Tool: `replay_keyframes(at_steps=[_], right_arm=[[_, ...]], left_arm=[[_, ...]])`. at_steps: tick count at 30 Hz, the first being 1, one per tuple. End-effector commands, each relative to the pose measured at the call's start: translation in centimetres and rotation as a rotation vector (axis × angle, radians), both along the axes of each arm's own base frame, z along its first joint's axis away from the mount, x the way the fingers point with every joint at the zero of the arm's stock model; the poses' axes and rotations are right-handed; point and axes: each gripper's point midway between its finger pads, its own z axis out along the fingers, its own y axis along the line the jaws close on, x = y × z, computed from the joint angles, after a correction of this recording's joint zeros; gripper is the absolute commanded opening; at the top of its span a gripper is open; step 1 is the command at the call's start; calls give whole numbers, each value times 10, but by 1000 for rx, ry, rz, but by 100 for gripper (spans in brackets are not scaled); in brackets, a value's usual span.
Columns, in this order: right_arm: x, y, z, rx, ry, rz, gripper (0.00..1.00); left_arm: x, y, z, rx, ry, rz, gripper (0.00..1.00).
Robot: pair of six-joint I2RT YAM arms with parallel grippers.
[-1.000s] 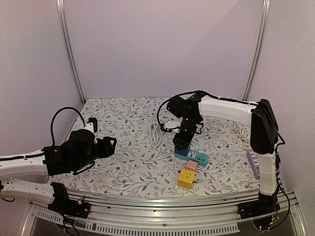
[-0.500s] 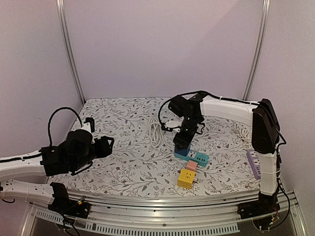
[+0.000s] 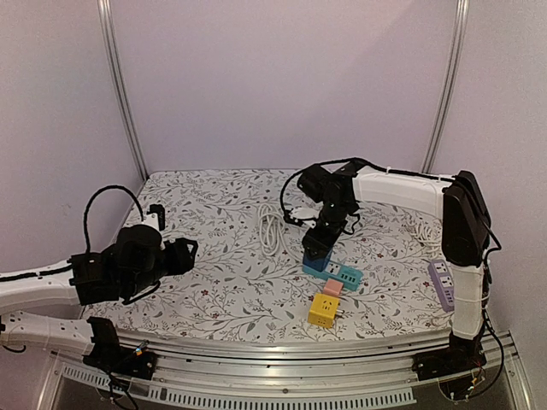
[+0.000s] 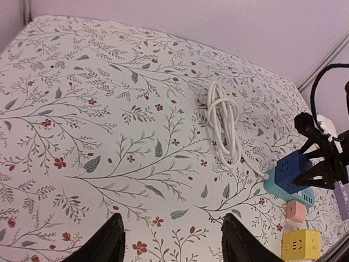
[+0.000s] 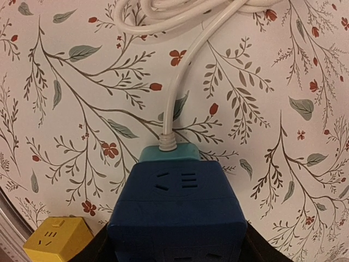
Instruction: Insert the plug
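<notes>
Beside the strip [image 3: 346,275]: pink cube [image 3: 332,289], yellow cube [image 3: 323,310]

Overhead, both wrists; common blue cube [image 3: 314,260]

The blue cube plug [image 5: 177,215] is smooth, satin plastic. The white cord [image 4: 222,117] looks glossy. The flowered table cover [image 4: 82,120] is matt, possibly cloth. The front rail [image 3: 256,352] is brushed metal.

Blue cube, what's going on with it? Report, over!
Right end effector shut on blue cube. Cube sits on teal power strip, cord end. Left end effector open, empty, far off. Pink cube, yellow cube beside strip, not blocking.
</notes>
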Motion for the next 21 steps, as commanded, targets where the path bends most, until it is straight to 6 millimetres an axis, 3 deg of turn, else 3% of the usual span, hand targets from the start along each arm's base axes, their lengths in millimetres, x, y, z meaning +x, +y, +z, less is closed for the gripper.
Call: replay_keyframes(at_steps=[1, 7, 8, 10, 12, 21], right_arm=[[-21, -7, -36, -70, 110, -47, 48], [-4, -1, -4, -38, 28, -71, 65], [-2, 0, 3, -33, 13, -72, 74], [1, 2, 11, -19, -9, -78, 79], [2, 1, 22, -5, -30, -85, 93], [17, -2, 63, 42, -161, -127, 99]], left_arm=[[-2, -5, 6, 39, 2, -31, 61], [1, -12, 16, 72, -3, -60, 61], [2, -14, 18, 78, -4, -65, 61], [3, -17, 20, 87, -5, -75, 61], [4, -19, 21, 91, -2, -81, 61], [5, -22, 25, 116, 2, -96, 69]])
